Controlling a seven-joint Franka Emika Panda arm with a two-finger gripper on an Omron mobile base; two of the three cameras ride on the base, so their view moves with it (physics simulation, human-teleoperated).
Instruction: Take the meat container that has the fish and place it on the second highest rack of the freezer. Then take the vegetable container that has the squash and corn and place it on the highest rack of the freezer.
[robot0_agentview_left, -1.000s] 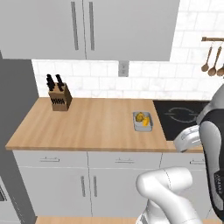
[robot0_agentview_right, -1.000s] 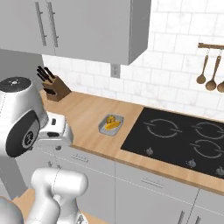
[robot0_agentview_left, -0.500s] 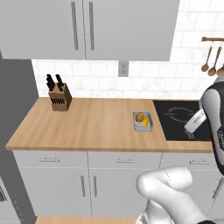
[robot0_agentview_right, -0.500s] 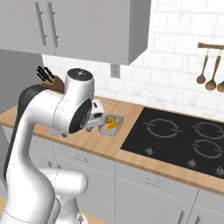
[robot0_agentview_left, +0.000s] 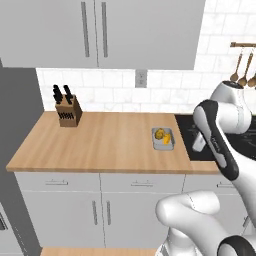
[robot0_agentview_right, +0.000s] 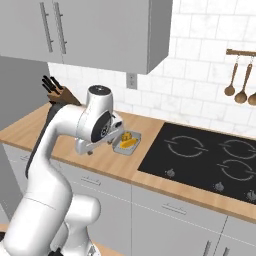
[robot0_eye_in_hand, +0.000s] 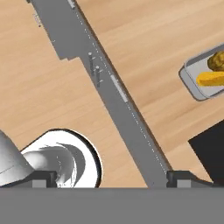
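Yellow squash and corn sit in the tray (robot0_agentview_left: 163, 138) on my counter (robot0_agentview_left: 100, 145), just beside the hob (robot0_agentview_right: 205, 157). My gripper (robot0_eye_in_hand: 111, 176) hangs wide and empty over the counter's edge, near the tray, poised to reach it.
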